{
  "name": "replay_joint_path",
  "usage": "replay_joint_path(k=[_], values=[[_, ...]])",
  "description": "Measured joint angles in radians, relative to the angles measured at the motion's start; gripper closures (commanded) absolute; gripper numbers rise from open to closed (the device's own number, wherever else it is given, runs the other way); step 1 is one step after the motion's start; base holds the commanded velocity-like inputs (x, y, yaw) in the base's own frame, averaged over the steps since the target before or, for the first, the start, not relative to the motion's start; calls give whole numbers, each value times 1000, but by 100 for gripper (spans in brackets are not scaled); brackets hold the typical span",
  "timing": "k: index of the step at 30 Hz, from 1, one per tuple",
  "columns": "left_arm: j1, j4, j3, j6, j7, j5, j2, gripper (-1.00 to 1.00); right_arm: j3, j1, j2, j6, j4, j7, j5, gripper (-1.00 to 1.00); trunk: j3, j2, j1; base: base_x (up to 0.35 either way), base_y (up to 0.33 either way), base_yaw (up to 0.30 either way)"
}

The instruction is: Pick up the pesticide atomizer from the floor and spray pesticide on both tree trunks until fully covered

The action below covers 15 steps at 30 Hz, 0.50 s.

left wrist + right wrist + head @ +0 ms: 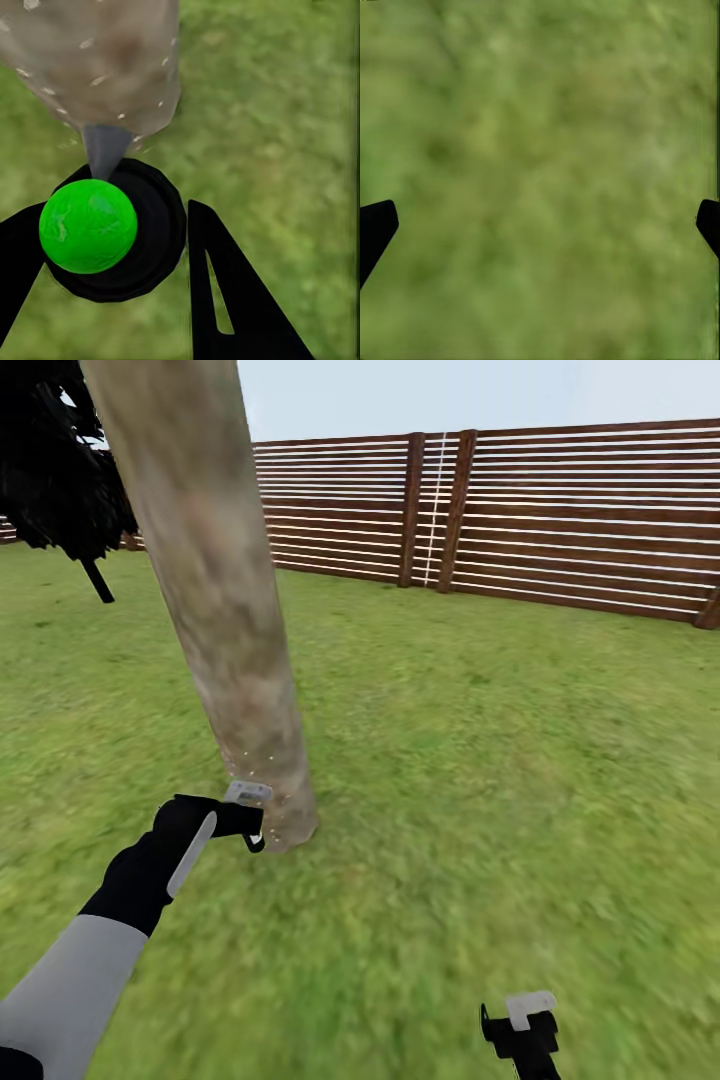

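A green lawn (480, 760) runs to a brown slatted fence (560, 520) under pale sky. The left claw (250, 822) sits low at the foot of a thick mottled trunk (220, 610), closed around the sprayer (112, 229). The left wrist view adds what the head view hides: a green ball top, a grey nozzle (103, 148) aimed at the bark, and white specks (88, 43) scattered there. The right claw (525, 1028), well apart from the trunk, hangs spread wide over bare grass.
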Motion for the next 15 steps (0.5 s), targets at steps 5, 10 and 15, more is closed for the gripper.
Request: replay_joint_path(k=[5, 10, 15], values=[[0, 0, 3, 0, 0, -1, 1, 100, 0, 0, 0, 0, 0, 1, 1, -100, 0, 0, 0, 59, -274, 254], [1, 0, 4, 0, 1, -1, 9, 100, 0, 0, 0, 0, 0, 2, 2, -100, 0, 0, 0, 3, -274, 275], [2, 1, 4, 0, 1, 0, 6, 100, 0, 0, 0, 0, 0, 4, 2, -100, 0, 0, 0, 0, -274, 189]])
